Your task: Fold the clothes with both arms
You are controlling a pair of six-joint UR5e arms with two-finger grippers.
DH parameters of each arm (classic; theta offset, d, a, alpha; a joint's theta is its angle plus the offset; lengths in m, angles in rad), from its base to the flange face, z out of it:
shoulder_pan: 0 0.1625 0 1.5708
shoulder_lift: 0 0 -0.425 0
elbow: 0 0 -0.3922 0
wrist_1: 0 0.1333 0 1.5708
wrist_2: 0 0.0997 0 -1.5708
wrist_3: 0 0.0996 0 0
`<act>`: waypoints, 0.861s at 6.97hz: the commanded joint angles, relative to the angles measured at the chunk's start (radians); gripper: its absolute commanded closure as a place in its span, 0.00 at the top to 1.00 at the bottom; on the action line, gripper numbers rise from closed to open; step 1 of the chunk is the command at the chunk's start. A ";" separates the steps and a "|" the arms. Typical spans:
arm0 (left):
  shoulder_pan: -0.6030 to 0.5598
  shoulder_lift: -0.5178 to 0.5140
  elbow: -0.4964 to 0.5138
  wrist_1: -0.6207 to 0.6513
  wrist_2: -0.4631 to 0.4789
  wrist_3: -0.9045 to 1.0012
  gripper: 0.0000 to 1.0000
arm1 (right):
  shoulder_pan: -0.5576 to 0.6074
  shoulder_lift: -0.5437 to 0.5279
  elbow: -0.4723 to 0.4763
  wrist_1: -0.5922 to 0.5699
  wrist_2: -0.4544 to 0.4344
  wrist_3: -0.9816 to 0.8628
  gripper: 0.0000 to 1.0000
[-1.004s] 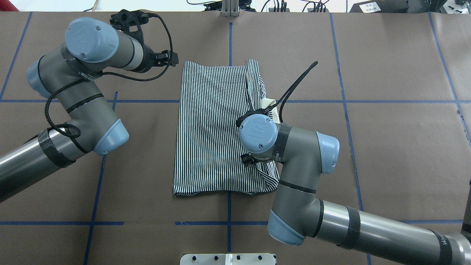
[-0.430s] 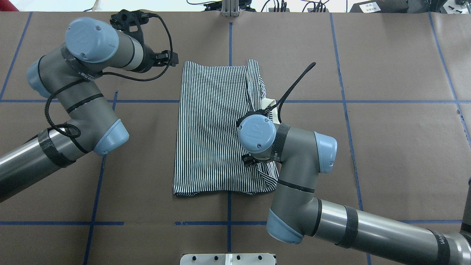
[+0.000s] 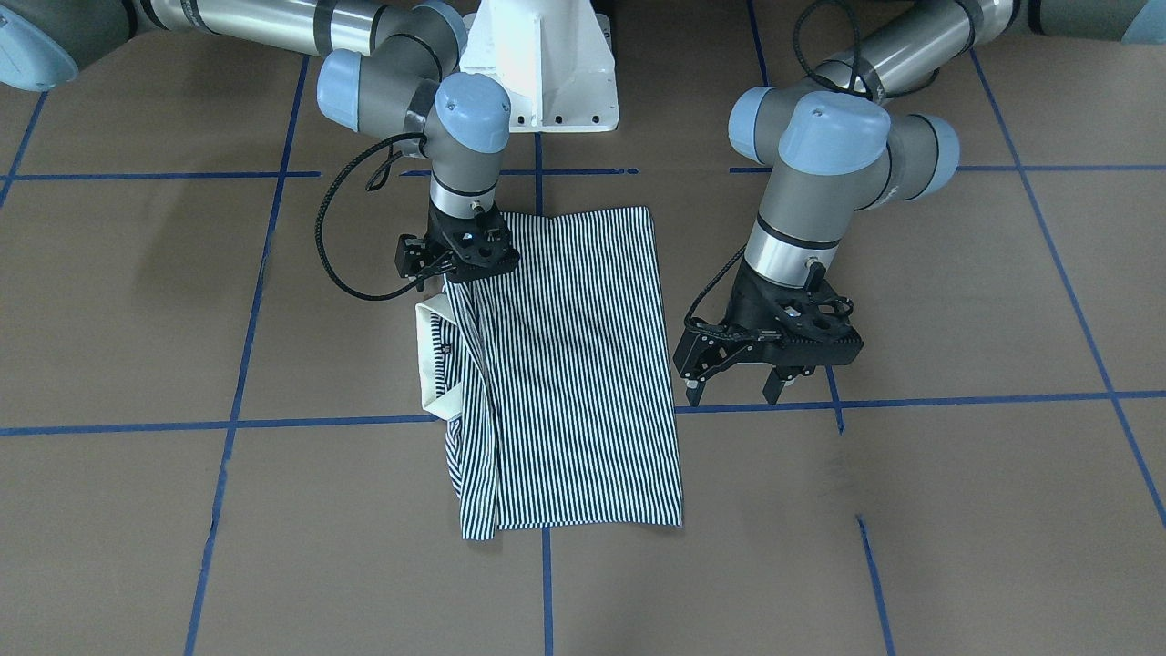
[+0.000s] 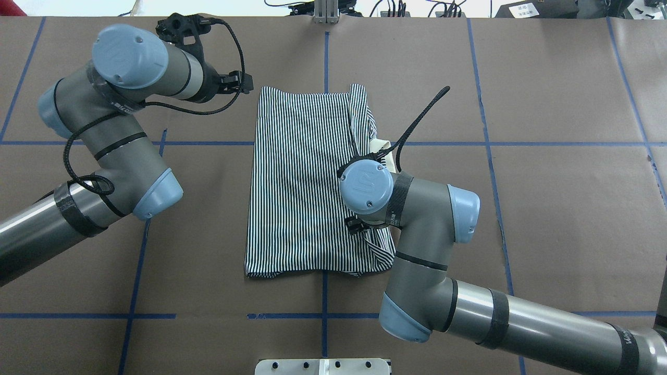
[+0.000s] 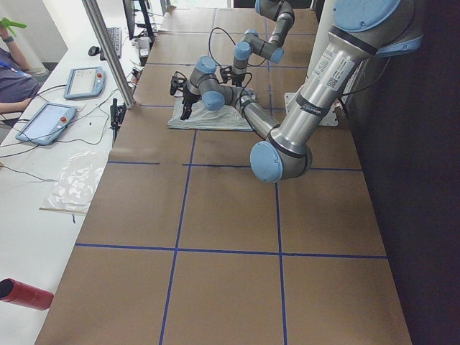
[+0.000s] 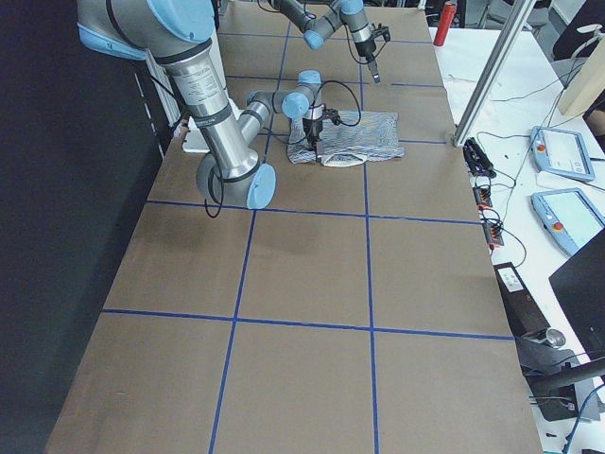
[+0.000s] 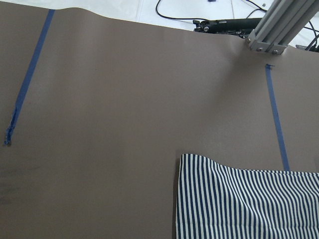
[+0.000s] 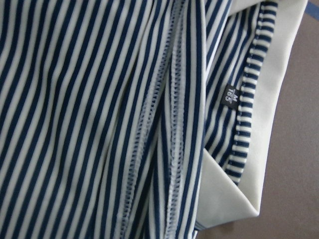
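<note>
Overhead exterior: right gripper (image 3: 458,271) has barely shifted over the shirt (image 4: 302,182), its grip unclear, while the left gripper (image 3: 733,390) hangs spread and empty, so the fold looks paused.

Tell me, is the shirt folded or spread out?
Folded: the shirt lies as a narrow rectangle with no sleeves showing, but the cream collar pokes out along the edge by the right gripper.

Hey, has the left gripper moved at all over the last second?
No. The left gripper hangs in the same spot, just left of the striped shirt's far corner, beyond the crosswise blue tape line.
</note>
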State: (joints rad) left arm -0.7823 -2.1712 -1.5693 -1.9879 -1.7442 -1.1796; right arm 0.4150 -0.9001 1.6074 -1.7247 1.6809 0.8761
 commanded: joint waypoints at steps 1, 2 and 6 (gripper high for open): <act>0.000 0.001 0.002 0.000 0.000 0.000 1.00 | -0.001 0.010 0.000 0.004 0.003 0.000 0.99; 0.000 0.001 0.002 0.000 0.002 0.000 1.00 | -0.002 0.015 0.000 0.005 0.002 0.003 1.00; 0.000 -0.001 0.002 0.000 0.000 -0.002 1.00 | -0.016 0.007 -0.001 0.001 0.002 0.006 1.00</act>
State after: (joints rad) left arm -0.7824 -2.1708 -1.5677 -1.9880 -1.7441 -1.1800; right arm 0.3999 -0.8883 1.6062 -1.7213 1.6822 0.8818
